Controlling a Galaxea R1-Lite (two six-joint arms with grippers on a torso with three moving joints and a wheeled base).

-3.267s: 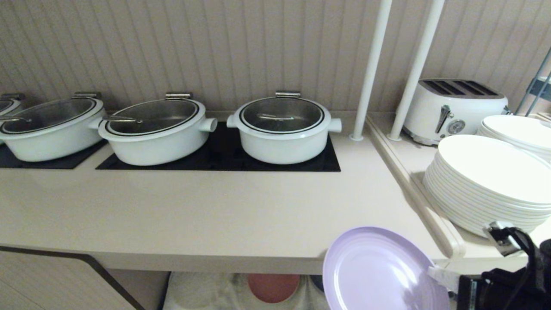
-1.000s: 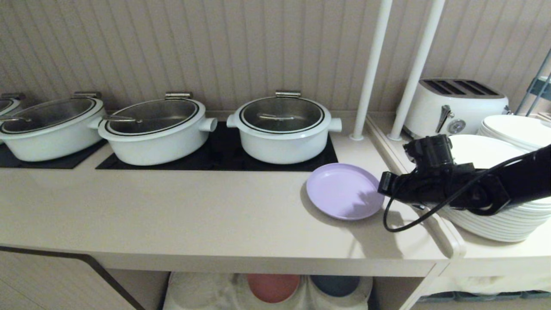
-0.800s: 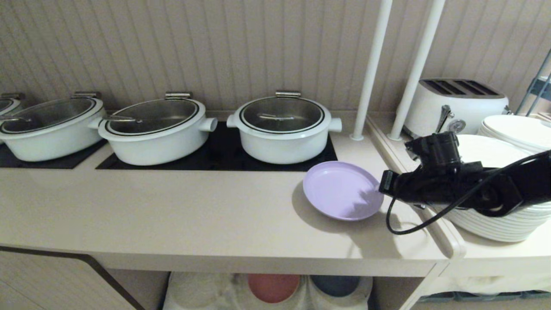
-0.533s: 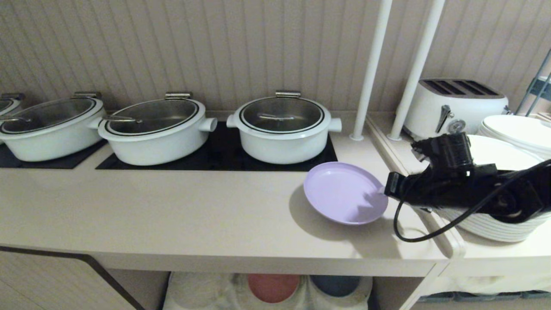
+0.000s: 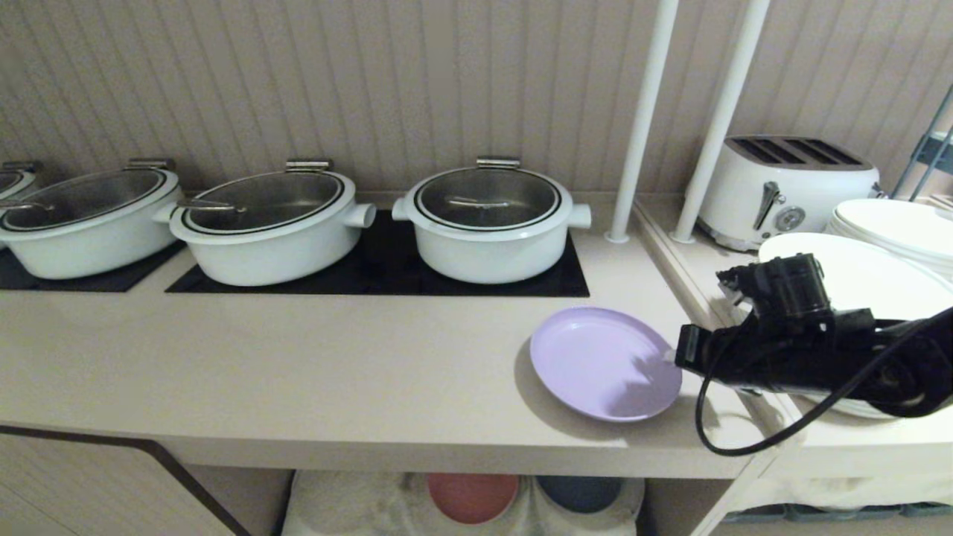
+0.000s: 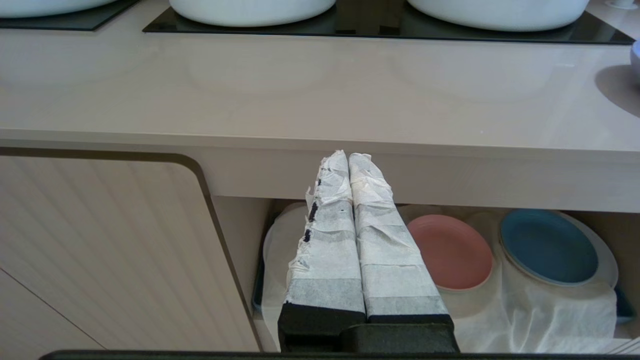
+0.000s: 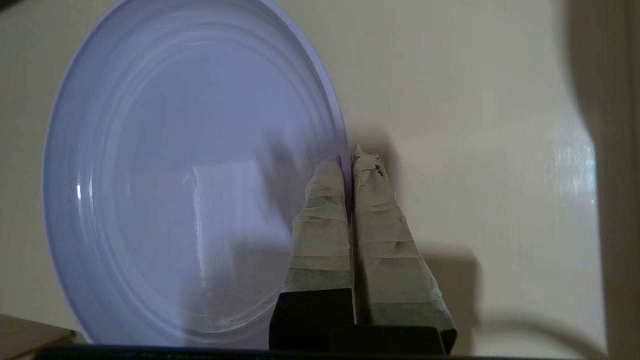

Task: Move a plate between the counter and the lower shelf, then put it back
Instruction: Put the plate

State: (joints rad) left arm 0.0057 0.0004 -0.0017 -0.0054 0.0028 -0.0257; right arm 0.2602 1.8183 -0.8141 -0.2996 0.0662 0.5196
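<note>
The lavender plate [image 5: 604, 363] hangs low over the front right part of the beige counter [image 5: 298, 357], its shadow close under it; whether it touches the top I cannot tell. My right gripper [image 5: 670, 356] comes in from the right and is shut on the plate's right rim. In the right wrist view the taped fingers [image 7: 320, 220] pinch the rim of the plate [image 7: 190, 175]. My left gripper [image 6: 348, 156] is shut and empty, parked below the counter's edge in front of the lower shelf [image 6: 550, 320] with its white sheet.
Four white lidded pots [image 5: 488, 223] stand on black hob panels behind the plate. A raised ledge [image 5: 744, 372] on the right carries stacked white plates [image 5: 856, 298] and a toaster [image 5: 789, 186]. Two white poles [image 5: 640, 119] rise at the back. A pink plate [image 6: 452, 252] and a blue plate [image 6: 547, 246] lie on the shelf.
The right gripper has drawn the plate back from near the hob toward the counter's front edge. The left arm has not moved.
</note>
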